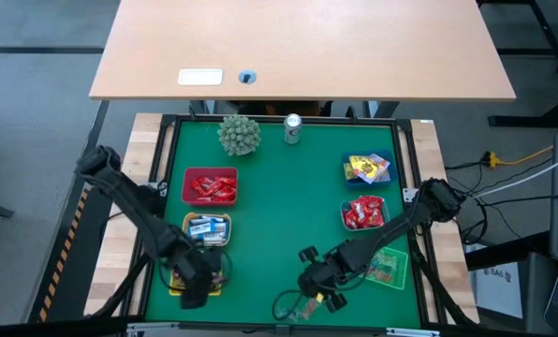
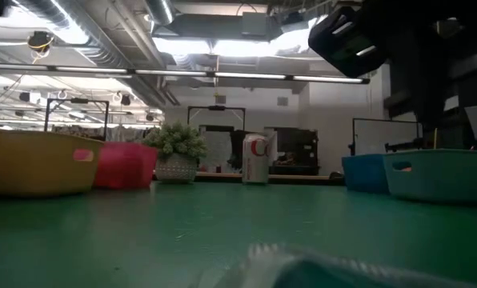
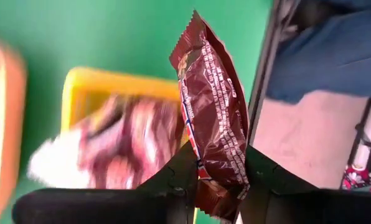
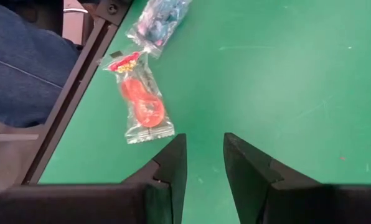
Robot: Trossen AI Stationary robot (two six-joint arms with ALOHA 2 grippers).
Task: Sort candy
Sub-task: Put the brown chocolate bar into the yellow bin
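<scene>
Brown candy [image 3: 213,118] in left tool [image 3: 220,186], over yellow basket [image 3: 120,84].

Pretty bright overall, ceiling strip lights [image 2: 222,44] blow out in the low view; the pale wrapper [image 2: 302,268] right at that lens is mush. Left wrist's yellow basket [image 3: 111,87] is smeared with blur; right wrist looks crisp.

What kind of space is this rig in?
Likely a lab or workshop: exposed ceiling ducts and strip lights, whiteboards on stands behind, and a green mat with candy baskets.
</scene>
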